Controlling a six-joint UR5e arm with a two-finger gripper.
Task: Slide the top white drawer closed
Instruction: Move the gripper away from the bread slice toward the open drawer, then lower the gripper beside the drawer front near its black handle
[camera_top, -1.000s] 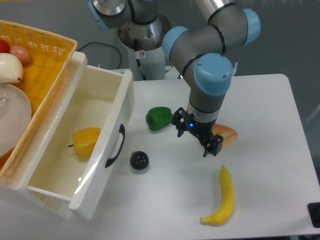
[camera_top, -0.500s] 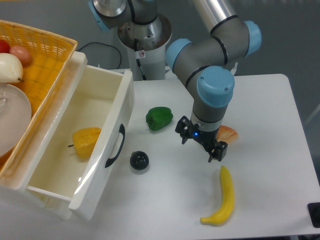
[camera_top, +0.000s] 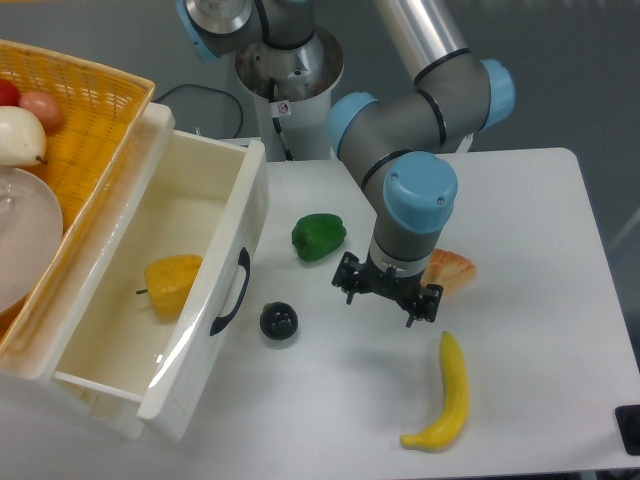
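The top white drawer (camera_top: 205, 330) stands pulled far out from the cabinet at the left. Its curved black handle (camera_top: 232, 292) faces right. Inside its cream box lies a yellow pepper (camera_top: 172, 283). My gripper (camera_top: 384, 302) hangs over the table to the right of the drawer front, well apart from the handle. Its two fingers are spread and hold nothing.
A black ball (camera_top: 279, 321) lies just right of the handle. A green pepper (camera_top: 318, 236) lies behind it. An orange slice (camera_top: 452, 270) and a banana (camera_top: 446, 393) lie near my gripper. A yellow wicker basket (camera_top: 80, 110) with fruit sits on the cabinet top.
My gripper has turned at the wrist, still near the orange slice. The drawer has not moved.
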